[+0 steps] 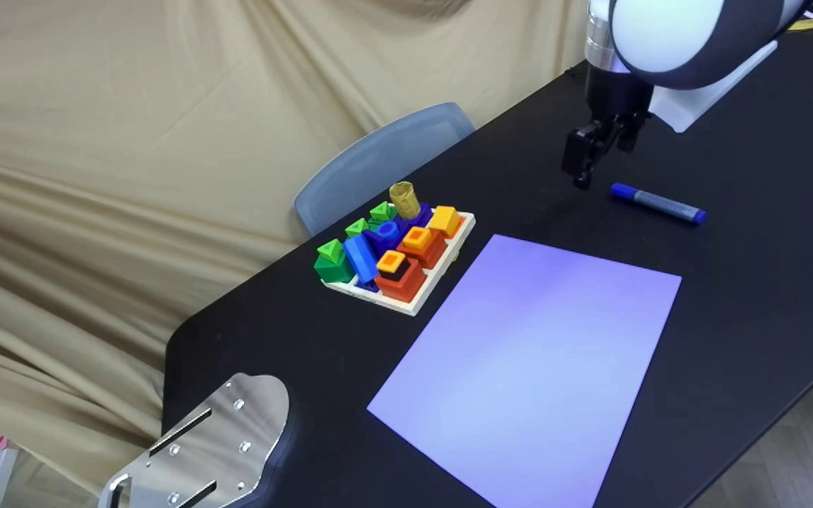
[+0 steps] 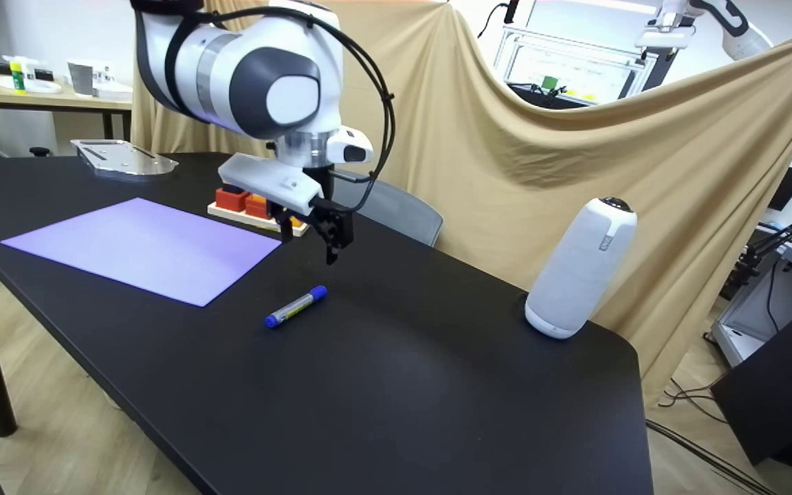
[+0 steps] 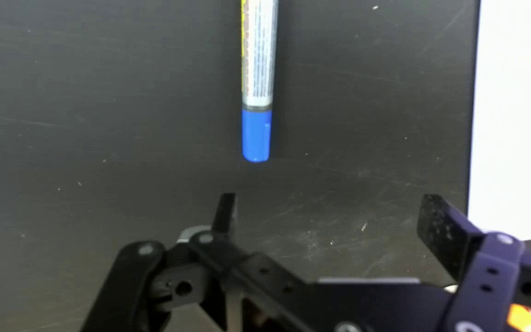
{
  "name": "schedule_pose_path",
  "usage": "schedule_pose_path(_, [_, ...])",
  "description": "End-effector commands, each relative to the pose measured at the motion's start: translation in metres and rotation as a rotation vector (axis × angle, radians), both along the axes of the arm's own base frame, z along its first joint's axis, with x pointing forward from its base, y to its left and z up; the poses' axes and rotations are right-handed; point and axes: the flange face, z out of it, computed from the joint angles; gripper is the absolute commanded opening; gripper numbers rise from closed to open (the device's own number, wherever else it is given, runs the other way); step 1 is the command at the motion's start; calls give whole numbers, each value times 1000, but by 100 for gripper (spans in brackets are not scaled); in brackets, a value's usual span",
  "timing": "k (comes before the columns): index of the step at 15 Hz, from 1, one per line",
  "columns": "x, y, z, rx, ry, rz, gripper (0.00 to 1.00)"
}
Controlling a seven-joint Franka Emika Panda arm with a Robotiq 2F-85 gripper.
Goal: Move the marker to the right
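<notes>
The marker lies flat on the black table. It has a pale, clear-looking body and blue ends, and shows in both exterior views (image 1: pixel 658 204) (image 2: pixel 295 307). In the wrist view the marker (image 3: pixel 258 69) points down the picture, its blue cap towards my gripper and its far end cut off by the top edge. My gripper (image 3: pixel 330 200) is open with nothing between its fingers. It hangs above the table near the blue cap, apart from the marker, and the cap is nearer the left finger in the wrist view. The gripper shows in both exterior views (image 1: pixel 602 161) (image 2: pixel 308 249).
A large pale violet sheet (image 1: pixel 533 367) lies near the marker. A shape-sorter board (image 1: pixel 415 308) with coloured blocks stands by the table's far edge, a grey chair (image 1: pixel 385 159) behind it. A metal plate (image 1: pixel 216 430) and a white upright device (image 2: pixel 578 275) stand towards opposite table ends.
</notes>
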Motion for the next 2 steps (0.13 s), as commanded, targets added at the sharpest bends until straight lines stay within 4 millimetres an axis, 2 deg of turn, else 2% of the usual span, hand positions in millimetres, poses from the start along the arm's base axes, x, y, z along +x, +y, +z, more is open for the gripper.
schedule_pose_path(1, [-11, 15, 26, 3, 15, 16, 100])
schedule_pose_path(2, [-13, 20, 30, 11, 27, 21, 100])
